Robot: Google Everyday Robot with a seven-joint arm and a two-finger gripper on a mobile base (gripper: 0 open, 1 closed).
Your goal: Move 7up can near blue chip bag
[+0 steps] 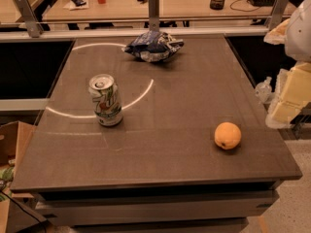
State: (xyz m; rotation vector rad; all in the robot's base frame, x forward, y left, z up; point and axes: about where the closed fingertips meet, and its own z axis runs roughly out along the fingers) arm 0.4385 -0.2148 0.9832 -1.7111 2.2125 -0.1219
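— How did we judge the reach for the 7up can (106, 101)?

— It stood at the left middle of the table (194, 91). We reckoned a level approach was best, closing on its sides at mid-height, since a high grip might have tipped it.

— And its axis?

— Vertical, with the silver pull-tab top pointing up. The blue chip bag (154, 46) lay well apart at one o'clock from the can. We meant to set the can just beside it without nudging the foil.

— Further right?

— An orange (227, 135) sat at four o'clock from the can, off our path. Our claw (290, 98) was at the table's right edge, at three o'clock, touching none of them. It was fully open.
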